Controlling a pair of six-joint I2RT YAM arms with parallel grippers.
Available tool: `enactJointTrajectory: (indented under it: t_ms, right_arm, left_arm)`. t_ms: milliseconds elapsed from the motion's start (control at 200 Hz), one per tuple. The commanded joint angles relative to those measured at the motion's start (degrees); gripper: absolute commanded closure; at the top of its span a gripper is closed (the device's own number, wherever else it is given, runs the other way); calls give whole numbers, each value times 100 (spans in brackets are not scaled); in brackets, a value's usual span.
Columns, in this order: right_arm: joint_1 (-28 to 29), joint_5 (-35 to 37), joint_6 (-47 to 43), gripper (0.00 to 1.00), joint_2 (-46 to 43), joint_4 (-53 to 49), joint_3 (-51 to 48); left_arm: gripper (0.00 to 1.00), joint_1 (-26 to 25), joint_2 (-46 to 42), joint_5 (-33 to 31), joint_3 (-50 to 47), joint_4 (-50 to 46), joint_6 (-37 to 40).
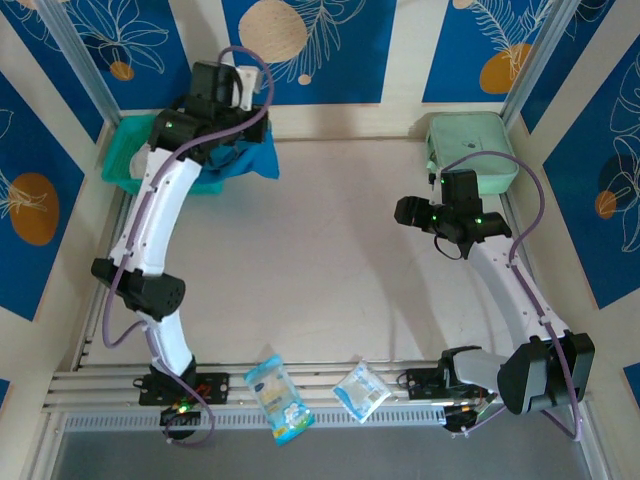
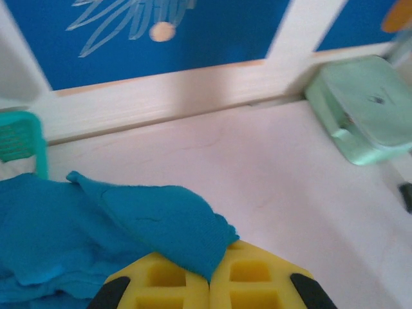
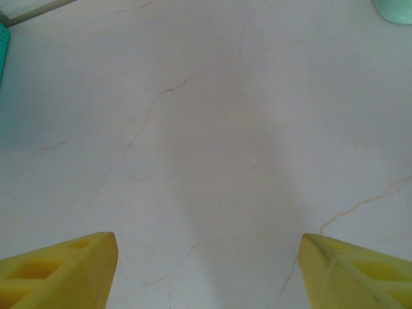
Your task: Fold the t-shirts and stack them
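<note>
1. Left gripper: the fingers are clenched on an edge of the teal-blue t-shirt. The cloth is bunched over the fingertips and spread to their left.
2. Teal-blue t-shirt: it is crumpled and unfolded. Part of it is draped at the teal mesh basket, just beyond and left of the left fingers.
3. Right gripper: the fingers are spread wide and nothing is grasped. Bare table is seen between and ahead of them.
4. Mint-green zip case: it is set well to the right of the left fingers and is untouched.
5. Progress: the task is judged barely begun, with the first shirt only gripped at the basket. Spreading, folding and stacking are all left to be done.
</note>
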Motion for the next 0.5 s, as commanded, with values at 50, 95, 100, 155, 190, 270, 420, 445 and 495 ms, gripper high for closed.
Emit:
enactJointTrajectory:
  t_ms: [50, 95, 100, 155, 190, 270, 420, 445, 495]
  right_arm:
    - [-29, -97, 100, 25, -123, 72, -108]
    - [-50, -70, 131, 25, -137, 54, -112]
    - [-48, -69, 131, 25, -139, 49, -115]
    - [-74, -59, 146, 25, -162, 45, -140]
    - [-80, -39, 149, 25, -190, 53, -157]
    - [-119, 130, 196, 25, -258, -4, -171]
    - [-238, 703, 416, 25, -374, -349, -113]
    - [-273, 746, 436, 25, -395, -394, -125]
    - [-336, 854, 484, 25, -429, -482, -139]
  left_arm:
    - [100, -696, -312, -156, 5, -198, 199]
    - [100, -914, -281, -170, -73, -224, 164]
    - [100, -927, -278, -170, -84, -218, 164]
    - [100, -1257, -258, -186, -286, -139, 112]
    - [100, -1489, -251, -212, -454, -14, 84]
    - [100, -2097, -212, -286, -897, 410, 68]
    - [100, -3023, 217, -518, -1370, 971, 35]
    - [100, -3129, 313, -563, -1449, 1055, 31]
    - [100, -3274, 481, -575, -1638, 1250, -22]
